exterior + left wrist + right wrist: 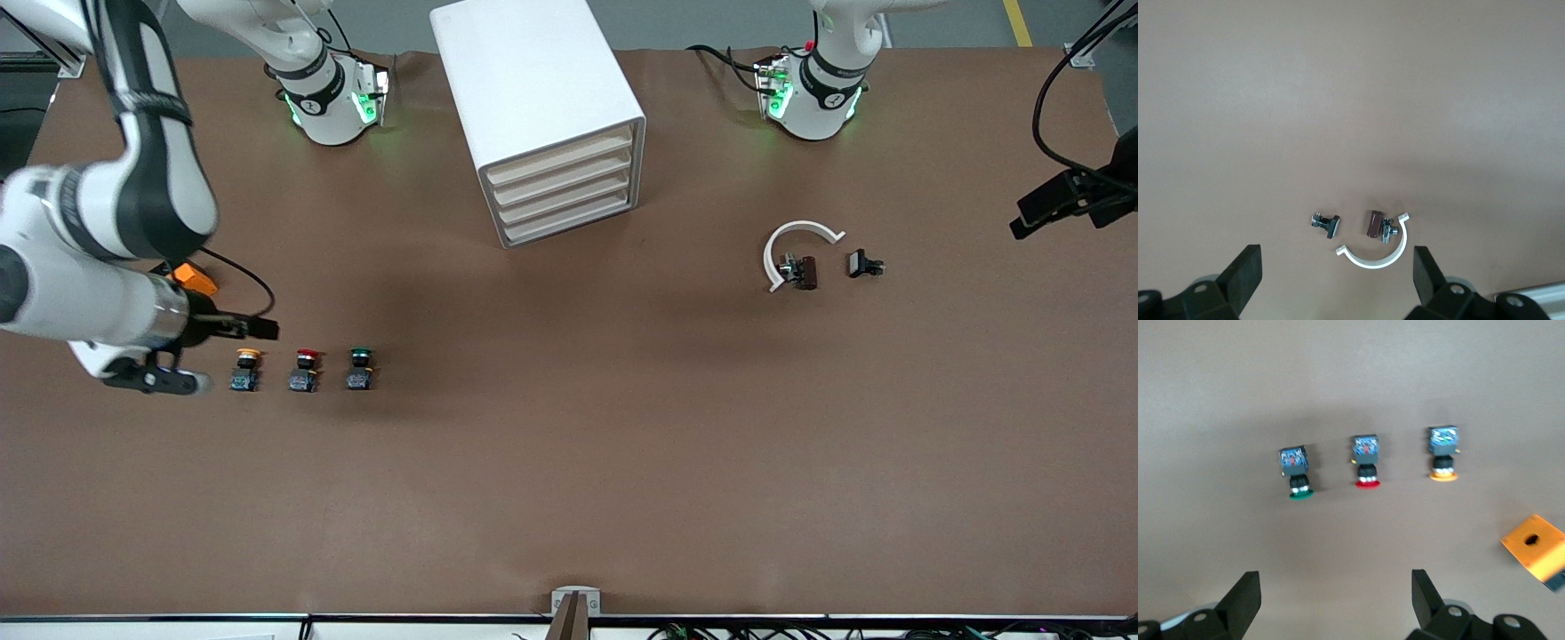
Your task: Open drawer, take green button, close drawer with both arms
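my right gripper (1331, 603) hangs with fingers spread over the surface (569, 462) near the right arm's end; its wrist view shows the green button (1296, 472) beside red (1365, 459) and yellow (1443, 453) ones. the front view shows the cabinet (542, 116), drawers shut. my left gripper (1335, 280), fingers apart, hovers over a white clip (1378, 250).

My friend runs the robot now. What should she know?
Left gripper: open, over the white clip and small metal parts, holding nothing.
Right gripper: open, over the table by the three buttons, holding nothing.
Green button: lying on the table, at the end of its row nearest the cabinet, beside the red button.
All four drawers, including the drawer to open, are shut.
Done: nothing. Left: open drawer, take button, close drawer.
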Available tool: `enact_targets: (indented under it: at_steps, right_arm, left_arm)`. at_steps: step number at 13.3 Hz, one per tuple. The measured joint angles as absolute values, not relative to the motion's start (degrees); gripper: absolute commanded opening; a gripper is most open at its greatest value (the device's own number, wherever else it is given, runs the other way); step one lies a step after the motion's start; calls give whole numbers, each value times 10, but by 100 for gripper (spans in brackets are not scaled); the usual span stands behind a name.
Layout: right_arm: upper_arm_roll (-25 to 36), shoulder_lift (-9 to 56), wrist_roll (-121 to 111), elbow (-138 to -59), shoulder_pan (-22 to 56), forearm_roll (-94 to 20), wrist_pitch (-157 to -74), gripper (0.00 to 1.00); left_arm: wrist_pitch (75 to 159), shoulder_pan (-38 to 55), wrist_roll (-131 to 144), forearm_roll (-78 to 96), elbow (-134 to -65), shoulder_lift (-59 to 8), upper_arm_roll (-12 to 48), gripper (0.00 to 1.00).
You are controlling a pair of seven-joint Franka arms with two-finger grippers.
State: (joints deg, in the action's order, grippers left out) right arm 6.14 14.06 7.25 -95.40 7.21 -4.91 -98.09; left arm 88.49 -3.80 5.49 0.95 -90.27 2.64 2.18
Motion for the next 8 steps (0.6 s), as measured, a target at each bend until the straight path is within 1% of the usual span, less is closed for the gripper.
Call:
enact_targets:
  at_steps: [4,8]
  right_arm:
    - [61,66,40,-954,47,-20,-924,100]
    - [61,18,12,-954,25,-20,-898,100]
  left_arm:
    - [874,-38,52,10,-909,36,30,100]
    - [870,-38,48,10,-911,38,54,100]
